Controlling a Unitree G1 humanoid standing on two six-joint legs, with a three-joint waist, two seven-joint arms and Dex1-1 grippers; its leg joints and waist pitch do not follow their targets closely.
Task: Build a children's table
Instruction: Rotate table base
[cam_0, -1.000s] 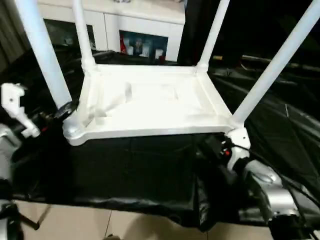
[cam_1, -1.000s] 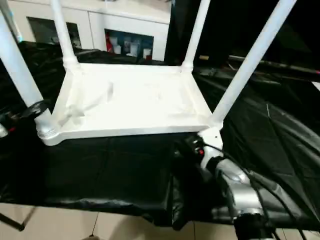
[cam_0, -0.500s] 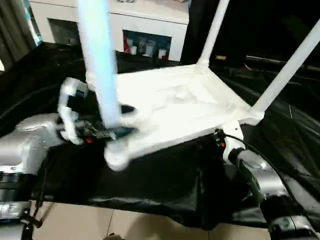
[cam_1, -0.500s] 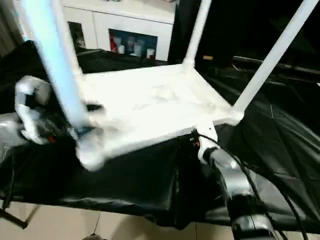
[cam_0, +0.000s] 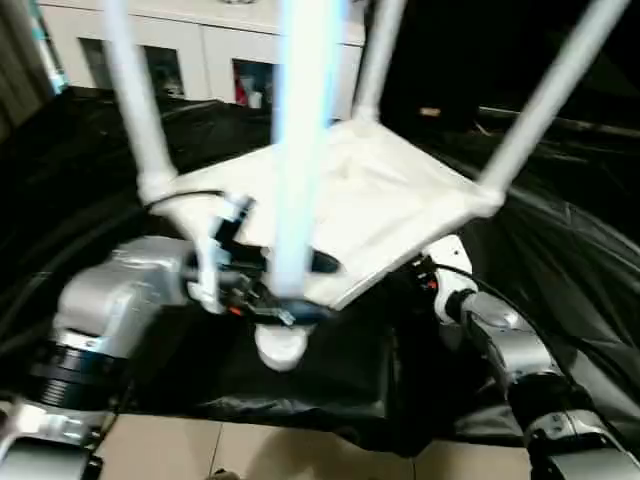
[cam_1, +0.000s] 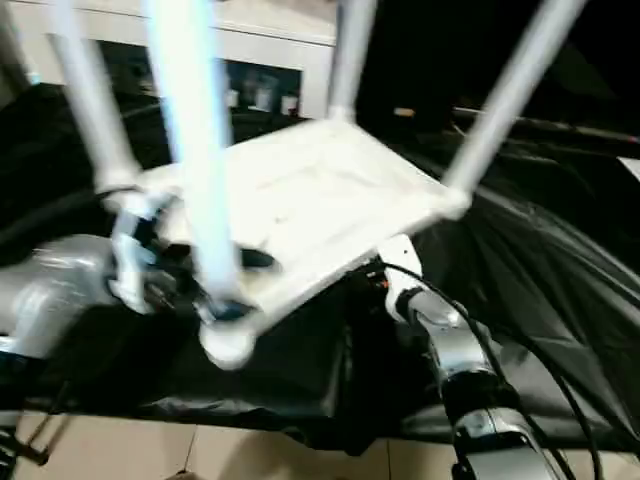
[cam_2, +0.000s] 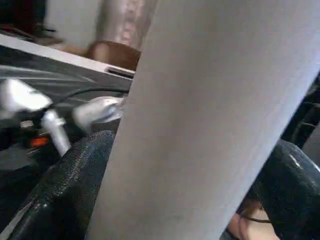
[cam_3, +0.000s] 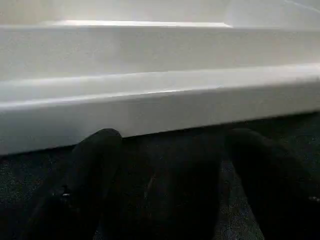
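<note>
Left hand (cam_0: 270, 300) wraps the nearest leg (cam_0: 300, 150) at its base, the upturned tabletop (cam_0: 370, 215) tilted, its near corner lifted off the black-draped table (cam_0: 560, 250); right hand (cam_0: 425, 280) sits by the tabletop's edge.

Your left gripper (cam_0: 285, 300) clasped a leg (cam_0: 305, 150) between spread black fingers (cam_2: 65, 190); your right gripper (cam_3: 165, 185) pointed forward, fingers apart.

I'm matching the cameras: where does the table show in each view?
Left eye: table centre, tilted.
Right eye: centre-left.
Left wrist: its near leg across the middle.
Right wrist: tabletop edge across the upper half.
Shared landmark: that near leg, in the left pincer.
</note>
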